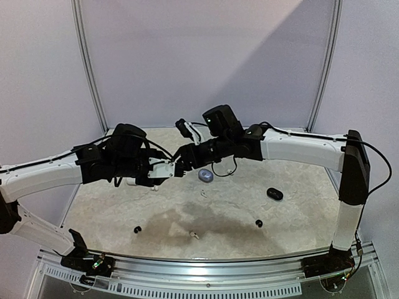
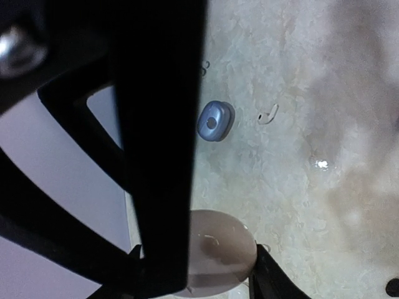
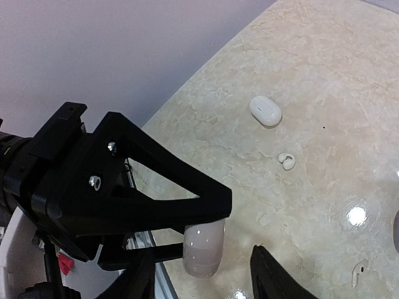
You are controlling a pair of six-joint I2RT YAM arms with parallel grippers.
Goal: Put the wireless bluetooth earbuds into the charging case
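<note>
White case (image 2: pixel 223 244) in left hand (image 2: pixel 201 277), blue case (image 2: pixel 215 121)

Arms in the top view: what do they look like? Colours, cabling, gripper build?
Left arm and right arm: white link shells, black joints and wrist housings, thin black cables looping alongside. Left gripper, seen from the right wrist: matte black fingers with triangular cut-outs and silver screws.

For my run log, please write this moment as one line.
left hand: holds white case | right hand: open, at the case | white stemmed earbud: loose on table
</note>
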